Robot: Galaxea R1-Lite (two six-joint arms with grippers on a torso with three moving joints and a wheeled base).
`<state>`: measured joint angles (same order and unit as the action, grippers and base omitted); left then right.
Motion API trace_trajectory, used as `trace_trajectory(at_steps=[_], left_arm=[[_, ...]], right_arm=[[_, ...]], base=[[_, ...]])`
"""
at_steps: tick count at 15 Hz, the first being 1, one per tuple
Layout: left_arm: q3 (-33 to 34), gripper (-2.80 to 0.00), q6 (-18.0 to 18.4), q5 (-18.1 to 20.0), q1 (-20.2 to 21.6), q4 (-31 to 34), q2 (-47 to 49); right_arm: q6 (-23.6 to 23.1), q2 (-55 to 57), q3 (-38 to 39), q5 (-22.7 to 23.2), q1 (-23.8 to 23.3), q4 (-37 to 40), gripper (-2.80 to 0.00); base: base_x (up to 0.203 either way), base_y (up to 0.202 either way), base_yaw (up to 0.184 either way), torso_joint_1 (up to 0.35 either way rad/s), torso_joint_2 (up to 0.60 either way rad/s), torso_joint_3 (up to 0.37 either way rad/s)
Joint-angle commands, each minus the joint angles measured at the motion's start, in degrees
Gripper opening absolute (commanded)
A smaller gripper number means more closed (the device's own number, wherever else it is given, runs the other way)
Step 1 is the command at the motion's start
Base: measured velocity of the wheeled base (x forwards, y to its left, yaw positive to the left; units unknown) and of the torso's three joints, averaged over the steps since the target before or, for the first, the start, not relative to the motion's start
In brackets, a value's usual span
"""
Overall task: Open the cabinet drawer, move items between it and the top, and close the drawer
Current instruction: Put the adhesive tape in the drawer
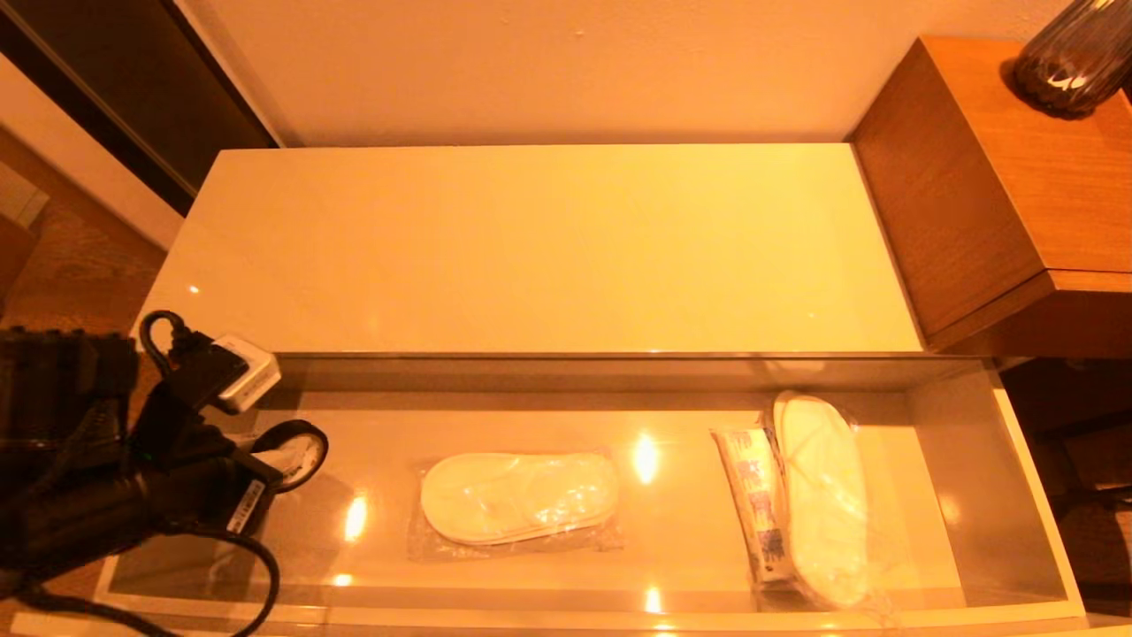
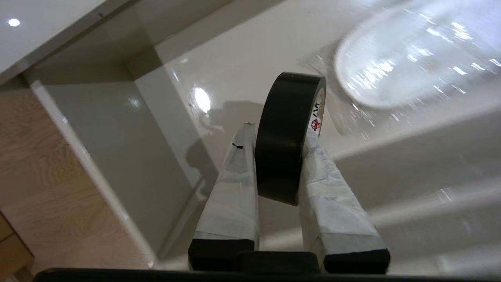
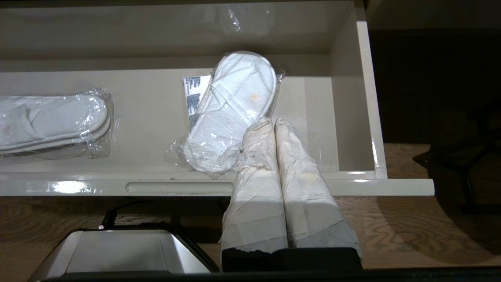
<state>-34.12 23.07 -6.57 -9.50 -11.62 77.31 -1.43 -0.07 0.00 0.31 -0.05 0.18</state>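
Observation:
The wide cream drawer (image 1: 1026,495) stands pulled out below the bare glossy top (image 1: 531,248). At the drawer's left end my left gripper (image 2: 278,131) is shut on the black tape ring (image 2: 287,133), holding it upright above the drawer floor; the ring (image 1: 296,453) also shows in the head view. One bagged pair of white slippers (image 1: 517,497) lies mid-drawer. A second bagged pair (image 1: 822,495) lies at the right, partly over the white packet with blue print (image 1: 752,504). My right gripper (image 3: 270,122) is shut and empty, hanging over the drawer's front edge near the right slippers (image 3: 231,113).
A taller brown wooden cabinet (image 1: 999,186) with a dark vase (image 1: 1074,57) stands to the right of the top. Wood floor (image 3: 411,227) lies in front of the drawer. A silvery part of the robot's base (image 3: 117,250) sits below the drawer front.

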Motion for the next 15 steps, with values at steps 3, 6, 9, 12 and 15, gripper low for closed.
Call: trace_trajectory(at_steps=[3,6,9,12,15], left_arm=[[6.03,-2.8,-0.47,-3.52,0.0,-23.51,17.52],[11.0,-2.8,-0.41,-7.62,-0.07,-42.2,28.79],[14.9,-2.8,-0.5,-10.52,-0.21,-52.59,34.98],[16.21,-2.8,-0.34,-10.9,-0.52,-58.32,39.73],[16.54,-2.8,-0.05,-12.81,-1.15,-65.5,45.27]], right_arm=[[-0.07,0.07,0.0,0.04,-0.01,0.0,-2.8],[-0.07,0.07,0.0,0.04,-0.04,0.0,-2.8],[-0.07,0.07,0.0,0.04,-0.04,0.0,-2.8],[-0.07,0.07,0.0,0.04,-0.04,0.0,-2.8],[-0.01,0.07,0.0,0.04,0.05,0.0,-2.8]], base=[[0.0,0.0,0.0,0.0,0.0,0.0],[0.0,0.0,0.0,0.0,0.0,0.0],[0.0,0.0,0.0,0.0,0.0,0.0],[0.0,0.0,0.0,0.0,0.0,0.0],[0.0,0.0,0.0,0.0,0.0,0.0]])
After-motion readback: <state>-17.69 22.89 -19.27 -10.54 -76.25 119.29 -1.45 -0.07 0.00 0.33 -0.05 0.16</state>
